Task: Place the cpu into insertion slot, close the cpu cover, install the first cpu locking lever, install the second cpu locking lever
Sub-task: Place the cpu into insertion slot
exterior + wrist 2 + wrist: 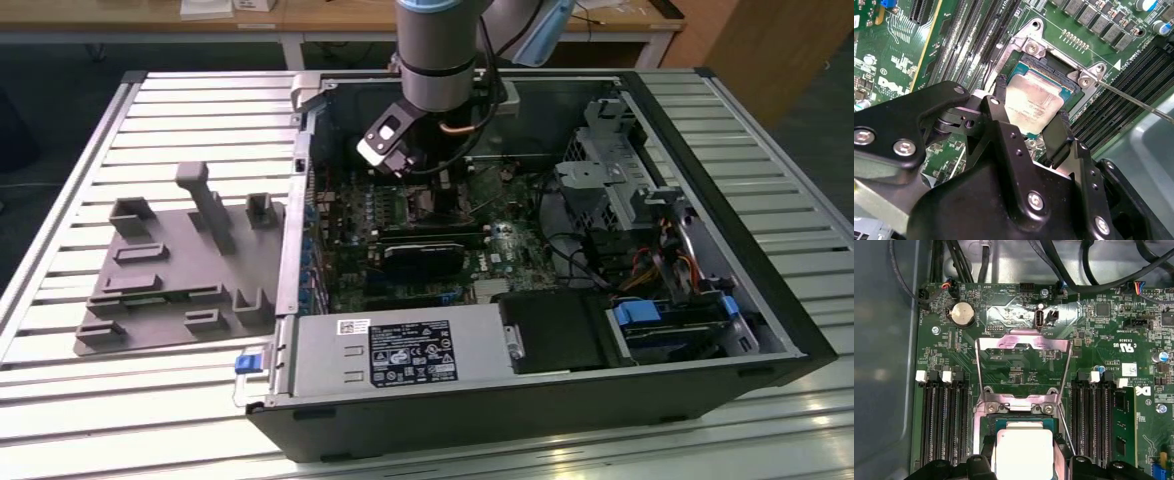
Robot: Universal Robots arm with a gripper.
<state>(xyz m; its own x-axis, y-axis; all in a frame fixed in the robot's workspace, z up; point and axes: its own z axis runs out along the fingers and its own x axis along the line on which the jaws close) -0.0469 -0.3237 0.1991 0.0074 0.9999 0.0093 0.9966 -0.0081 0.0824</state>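
The cpu (1031, 102) is a small silver square held between my gripper's (1031, 107) two black fingers (1002, 95), just over the open insertion slot (1076, 90) on the green motherboard. In the first wrist view the cpu (1024, 450) sits between the fingers (985, 460), with the gripper (1024, 456) shut on its two sides. The cpu cover (1024, 341) is a silvery frame swung open and lying back beyond the slot. A thin wire locking lever (1136, 102) stands released beside the slot, also seen as the lever (1066, 432). In the exterior view my gripper (416, 172) reaches down into the computer case.
Black memory slots (944, 425) flank the socket on both sides. A coin battery (962, 314) and black cables (1064, 265) lie beyond the cover. In the exterior view a grey fixture (174, 270) lies on the slatted table, and a power supply (387, 350) fills the case's near side.
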